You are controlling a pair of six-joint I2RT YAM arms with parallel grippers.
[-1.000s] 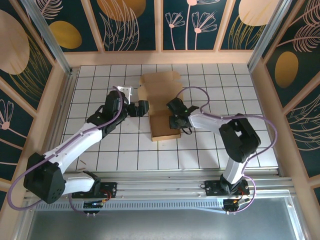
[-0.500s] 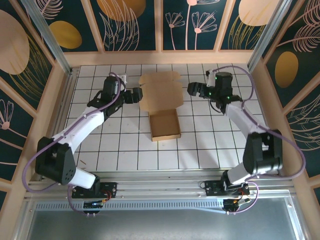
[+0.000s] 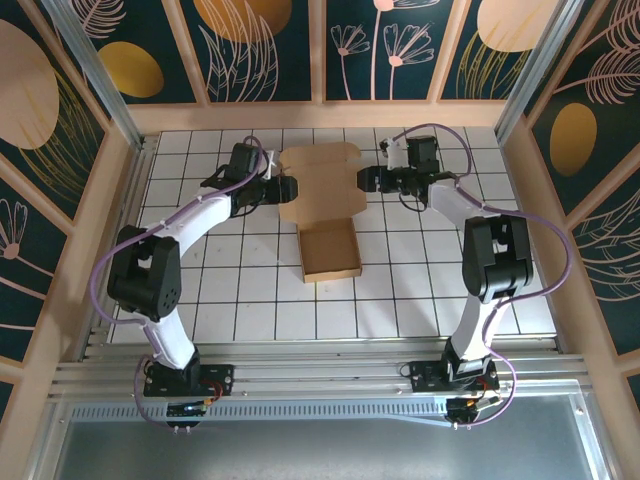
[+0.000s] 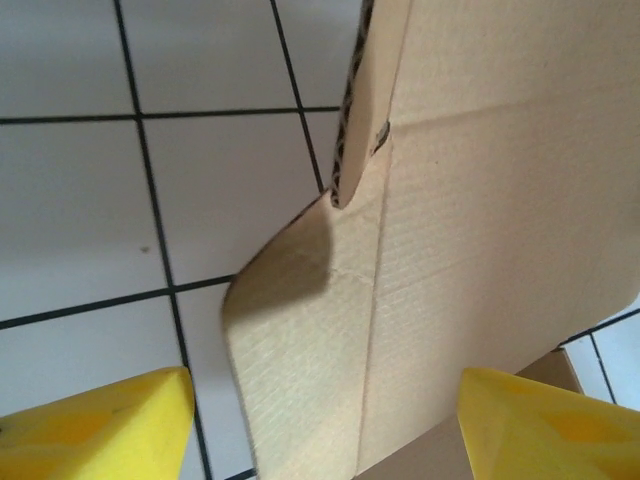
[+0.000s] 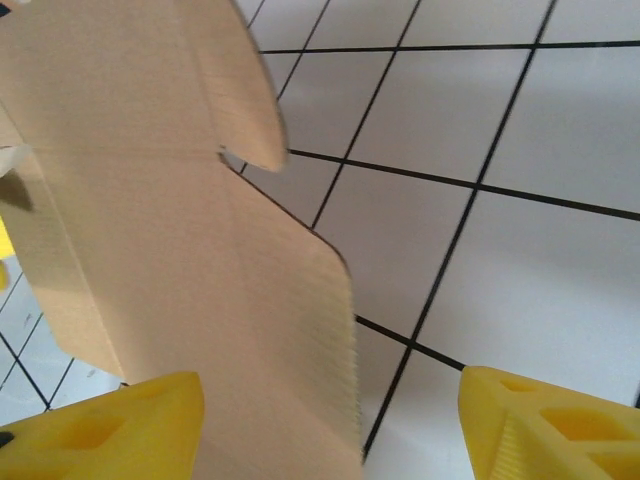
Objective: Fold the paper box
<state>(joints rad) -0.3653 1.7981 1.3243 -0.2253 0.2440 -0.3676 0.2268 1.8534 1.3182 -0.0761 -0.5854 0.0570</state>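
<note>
Brown paper box point(image 3: 322, 200) between both claws point(image 3: 290, 190) point(image 3: 366, 182)

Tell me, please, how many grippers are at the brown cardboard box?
2. The black two-finger left gripper is at the left edge of the brown kraft cardboard box, above its flat lid; the right gripper is at the lid's right edge. None seems hidden.

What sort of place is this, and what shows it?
Probably a robot test cell: a left arm and right arm bolted to a metal rail, a gridded table walled by patterned panels, and a paper box.
</note>
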